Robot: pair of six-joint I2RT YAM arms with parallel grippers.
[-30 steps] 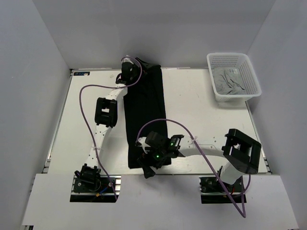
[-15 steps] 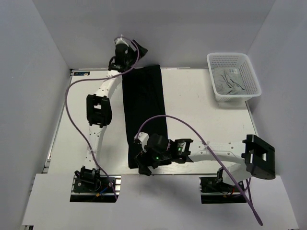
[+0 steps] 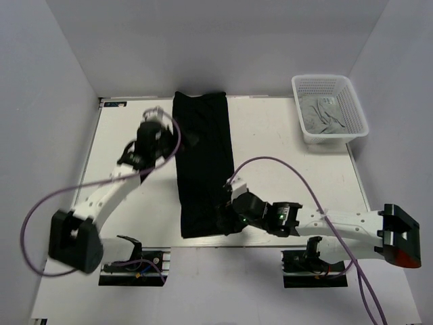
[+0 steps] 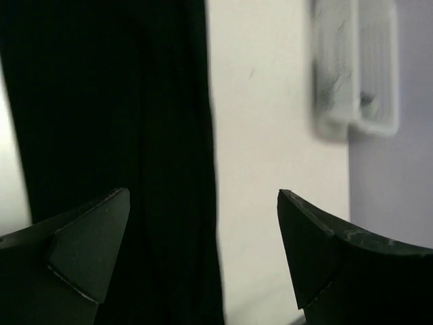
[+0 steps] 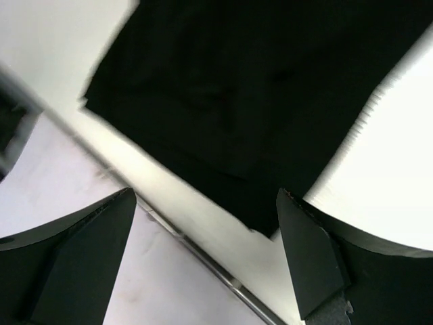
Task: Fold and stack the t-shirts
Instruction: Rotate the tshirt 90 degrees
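Note:
The black t-shirt [image 3: 203, 162] lies flat as a long narrow strip from the table's far edge to its near edge. My left gripper [image 3: 188, 140] hovers open over the strip's left edge, about a third of the way down. In the left wrist view the left gripper [image 4: 203, 203] is empty above the black t-shirt [image 4: 108, 101]. My right gripper [image 3: 223, 220] is open over the strip's near right corner. In the right wrist view the right gripper [image 5: 206, 200] is empty above the black t-shirt [image 5: 257, 88]. The light grey t-shirt [image 3: 323, 116] lies crumpled in the basket.
The white mesh basket [image 3: 352, 101] stands at the far right corner, and shows blurred in the left wrist view [image 4: 355, 68]. The table's near edge [image 5: 203, 244] runs just below the shirt's end. The left arm's elbow [image 3: 71, 240] hangs out past the near left corner.
My left gripper has pulled back from the shirt's far end to its left edge, and the far end now lies flat. My right arm has stretched out low, and its gripper shifted right.

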